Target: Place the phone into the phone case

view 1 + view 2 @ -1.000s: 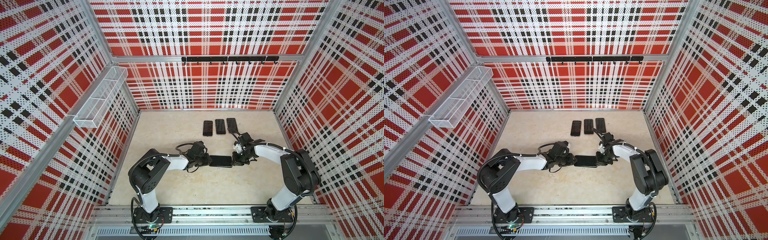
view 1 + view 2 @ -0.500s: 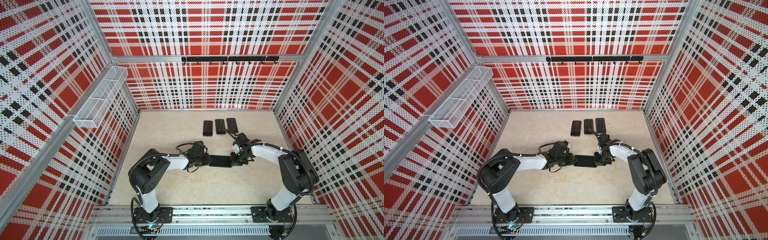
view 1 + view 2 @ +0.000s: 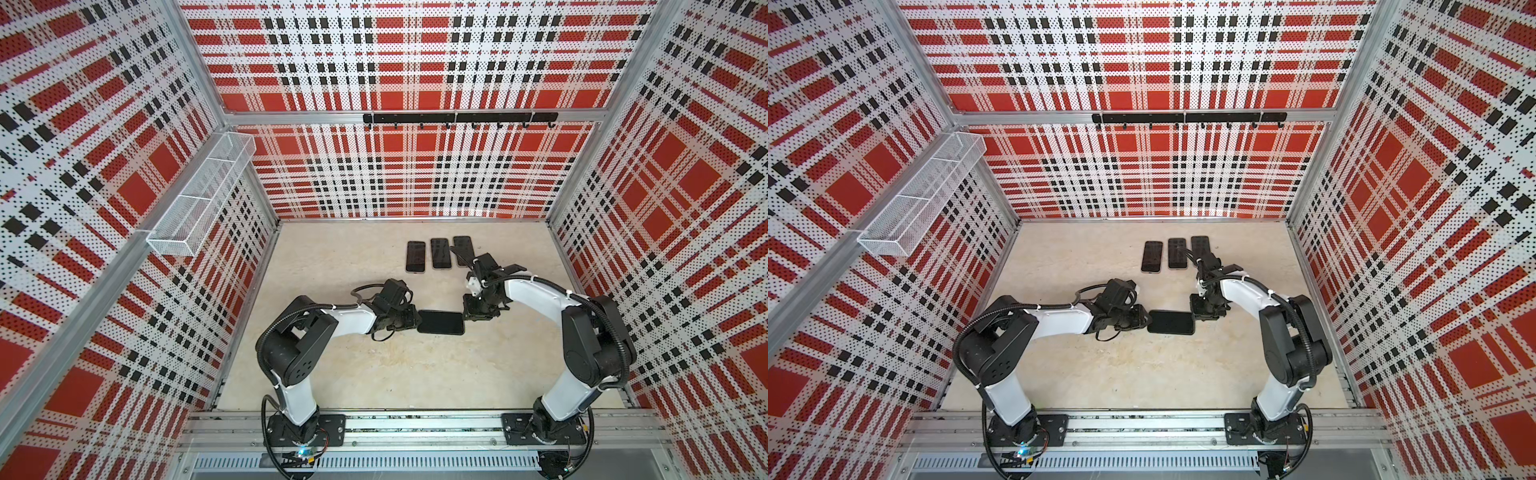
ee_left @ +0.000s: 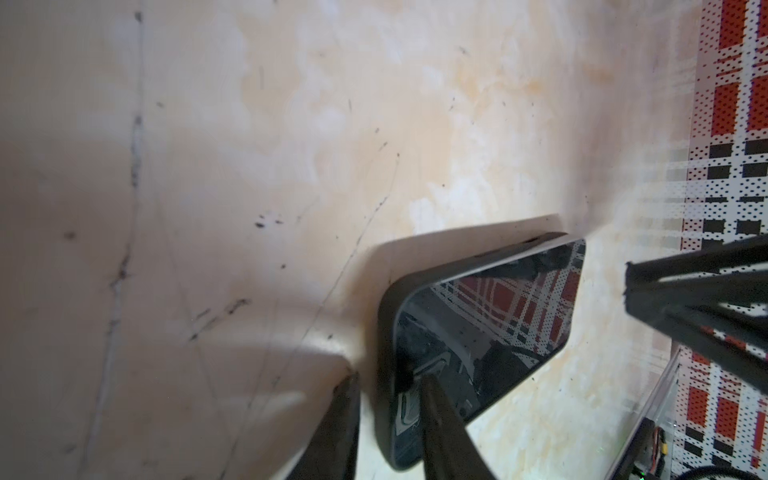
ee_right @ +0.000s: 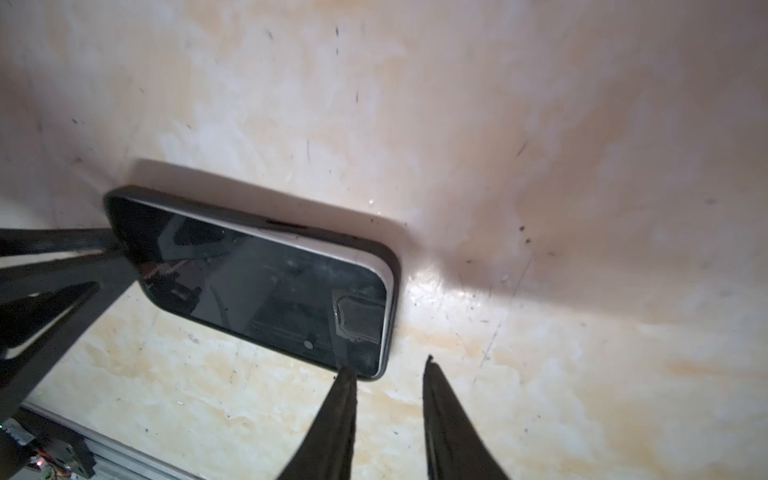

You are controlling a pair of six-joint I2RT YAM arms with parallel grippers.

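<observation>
The black glass-fronted phone (image 3: 440,322) lies screen-up in its black rubbery phone case (image 4: 384,332) on the beige table (image 3: 415,374), with one silvery end seemingly proud of the rim. It is stiff, slick, breakable glass, so it is probably best pressed at the corners. Left fingers (image 4: 436,415) stand apart, straddling one short end. The right fingers (image 5: 338,415) are parted and empty at the opposite corner.

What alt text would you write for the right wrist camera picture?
A dark-screened phone in a black case lies flat on a beige table. The right hand hovers open beside one corner; the left hand reaches its far end.
</observation>
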